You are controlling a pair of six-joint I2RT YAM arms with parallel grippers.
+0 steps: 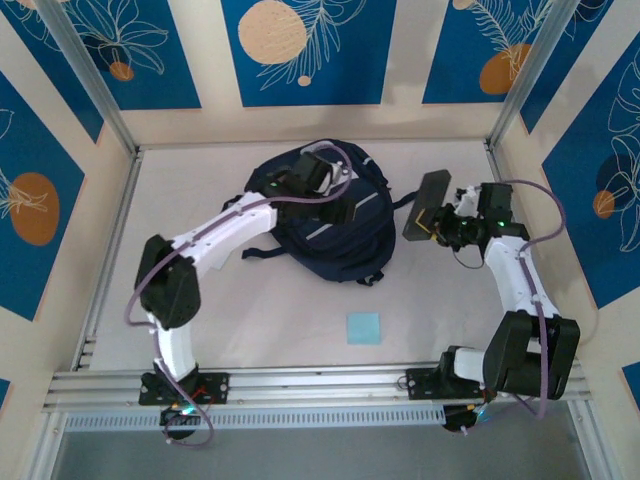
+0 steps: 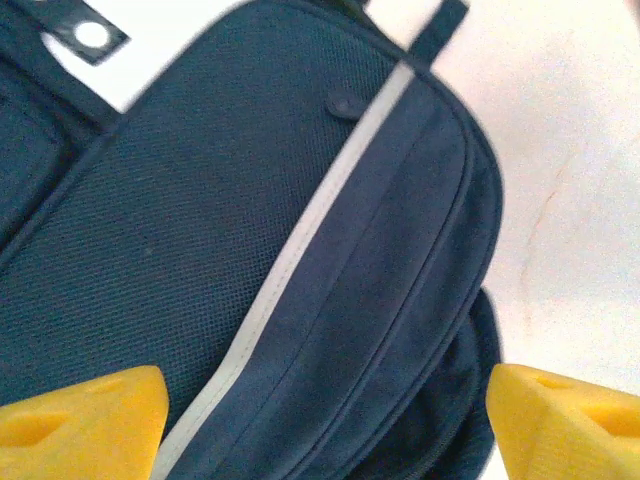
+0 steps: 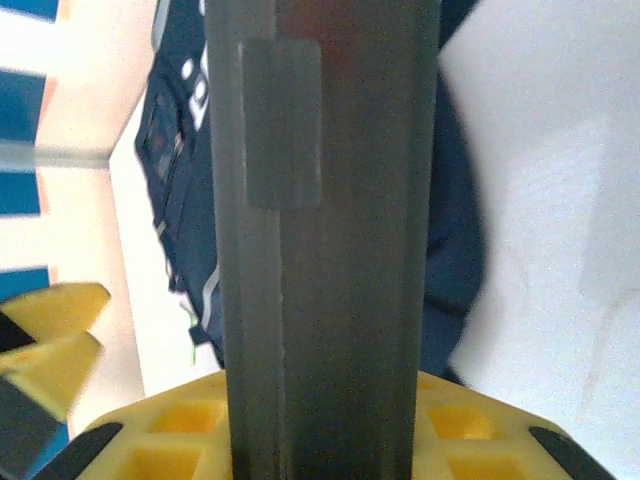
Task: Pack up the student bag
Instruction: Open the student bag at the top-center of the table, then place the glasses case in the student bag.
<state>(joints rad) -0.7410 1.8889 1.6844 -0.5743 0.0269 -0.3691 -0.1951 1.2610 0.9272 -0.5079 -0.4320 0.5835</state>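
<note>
At mid-bench, student bag (image 1: 340,245): we see it lying flat on the bench (image 1: 250,320), toward the far side, between the two arms.
Bag fabric: dark navy weave with a rounded outline; it is the largest thing we see, and its seams curve along the edge.
Stripe (image 2: 300,270): light grey, running straight across the navy panel.
Straps (image 1: 262,254): dark, trailing onto the bench at the bag's near left and near right.
Left gripper (image 2: 320,425): over the bag's striped panel, its jaws released and spread wide, with navy fabric showing between them; we cannot tell whether it touches the bag.
Right gripper (image 3: 320,440): just right of the bag, its jaws clenched on a dark grey slab (image 1: 427,203) held beside the bag's right edge.
Pale blue square (image 1: 363,328): flat on the bench, nearer the arm bases than the bag and apart from it.
</note>
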